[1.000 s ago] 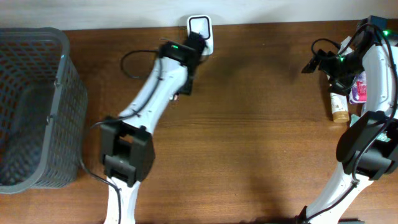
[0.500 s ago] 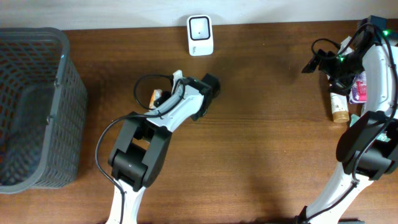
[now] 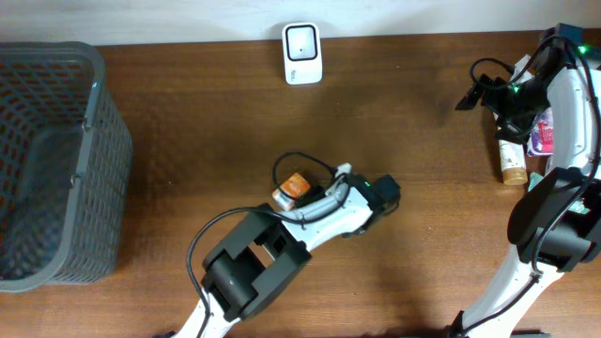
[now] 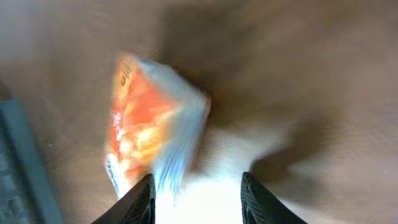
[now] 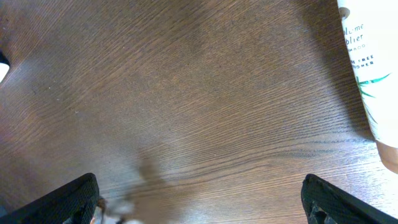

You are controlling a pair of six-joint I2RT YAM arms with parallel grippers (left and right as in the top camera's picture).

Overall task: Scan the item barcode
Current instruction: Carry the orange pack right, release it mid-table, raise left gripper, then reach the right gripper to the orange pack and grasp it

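Note:
The item is an orange and white packet (image 3: 294, 186), lying or hanging low over the middle of the table. In the left wrist view the packet (image 4: 155, 130) is blurred, its lower end just ahead of my left finger. My left gripper (image 4: 197, 182) is open, with a bright gap between the two fingers, and nothing spans it. From overhead the left gripper (image 3: 310, 195) is folded back beside the packet. The white scanner (image 3: 302, 40) stands at the table's back edge. My right gripper (image 5: 199, 205) is wide open over bare wood at the far right (image 3: 472, 94).
A dark mesh basket (image 3: 94, 113) fills the left end of the table. At the right edge lie a white bottle with a tan cap (image 3: 512, 161), also in the right wrist view (image 5: 367, 74), and a pink package (image 3: 542, 131).
My left arm has swung from the scanner back to the table's middle, carrying the packet. Its jaws, shut before, now stand apart. The right arm has not moved.

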